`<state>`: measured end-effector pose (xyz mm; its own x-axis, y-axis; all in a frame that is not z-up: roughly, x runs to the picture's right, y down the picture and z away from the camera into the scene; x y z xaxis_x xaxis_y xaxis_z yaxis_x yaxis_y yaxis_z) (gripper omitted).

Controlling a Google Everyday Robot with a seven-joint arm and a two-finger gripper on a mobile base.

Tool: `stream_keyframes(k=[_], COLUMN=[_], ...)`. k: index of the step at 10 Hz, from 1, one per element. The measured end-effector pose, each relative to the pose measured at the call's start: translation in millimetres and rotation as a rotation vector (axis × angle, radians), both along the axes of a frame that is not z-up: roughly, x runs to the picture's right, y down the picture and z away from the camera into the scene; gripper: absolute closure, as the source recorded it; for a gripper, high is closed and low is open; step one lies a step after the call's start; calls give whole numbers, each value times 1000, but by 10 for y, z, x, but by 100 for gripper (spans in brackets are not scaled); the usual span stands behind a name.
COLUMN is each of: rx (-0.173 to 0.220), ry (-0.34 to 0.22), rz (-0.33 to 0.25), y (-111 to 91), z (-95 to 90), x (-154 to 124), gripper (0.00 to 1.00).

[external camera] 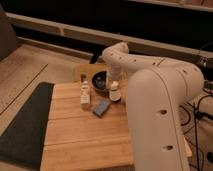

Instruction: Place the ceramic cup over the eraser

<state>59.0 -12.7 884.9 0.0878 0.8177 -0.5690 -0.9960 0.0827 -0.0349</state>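
The ceramic cup [115, 93], small and pale, is on the wooden table [75, 135] just right of the dark bowl [101, 83]. My gripper [113, 81] comes down from the white arm [150, 70] and is above the table, beside the bowl. Whether it grips the cup does not show. The black eraser is hidden. The flat blue block [101, 107] lies in front of the bowl, and the slim labelled bottle [85, 95] stands to the left of it.
My large white arm and body [160, 120] cover the right part of the table. A dark mat [22, 125] lies on the floor at the left. A yellowish box [85, 71] stands behind the table. Cables [200, 105] hang at the right.
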Motion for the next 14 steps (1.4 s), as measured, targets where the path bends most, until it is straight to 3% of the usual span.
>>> stream_keyframes(k=[8, 14], rx=[-30, -25], ry=[-19, -24], rz=[-1, -18], y=[188, 201], z=[-126, -185], x=[-79, -60], gripper=[97, 44])
